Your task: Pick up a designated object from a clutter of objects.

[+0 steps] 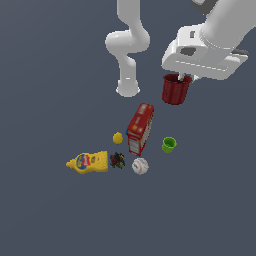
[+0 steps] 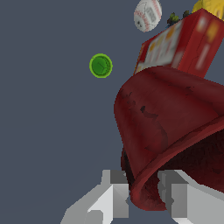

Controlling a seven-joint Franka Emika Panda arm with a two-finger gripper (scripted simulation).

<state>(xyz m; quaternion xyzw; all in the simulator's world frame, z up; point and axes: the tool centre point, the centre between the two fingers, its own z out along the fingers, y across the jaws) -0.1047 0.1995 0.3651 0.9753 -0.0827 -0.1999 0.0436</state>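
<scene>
The fingers (image 2: 142, 199) are pinched shut on the rim of the dark red cup (image 1: 176, 89). One finger is outside the wall and one is inside, with the rim squeezed between them. The cup hangs under the white arm (image 1: 210, 45), tipped a little, and looks lifted up off the gray counter (image 1: 50, 215).

The tall red box (image 1: 140, 128) is the landmark here. In the exterior view the red cup is above the box and toward that view's right, apart from it. The small green cup (image 1: 169, 145) sits near the box on the exterior view's right. The yellow lemon (image 1: 118, 138) sits just beside the box on the other side. The white baseball (image 1: 140, 166) is near the low end of the box. The small dark thing (image 1: 117, 160) lies next to the ball, and the yellow mustard bottle (image 1: 89, 162) lies on its side just past it.
</scene>
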